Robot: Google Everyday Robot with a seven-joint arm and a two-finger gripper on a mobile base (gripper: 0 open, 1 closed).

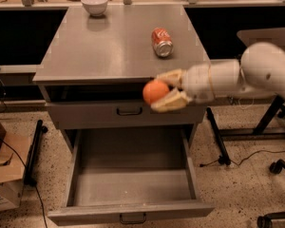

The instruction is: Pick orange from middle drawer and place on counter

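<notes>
My gripper (162, 90) is shut on the orange (155, 91), with one pale finger above it and one below. It holds the fruit in the air in front of the cabinet, level with the counter's front edge. The white arm (237, 77) reaches in from the right. The counter (104, 46) is the flat grey top of the cabinet. The middle drawer (130, 179) stands pulled open at the bottom, a grey tray with a dark bar handle (132, 218), and nothing shows inside it.
A red soda can (162, 42) lies on its side on the counter at the right. A white bowl (94, 4) stands at the counter's back left. A closed drawer front (129, 111) sits above. A cardboard box (4, 175) is at the left, a dark side table (263, 34) at the right.
</notes>
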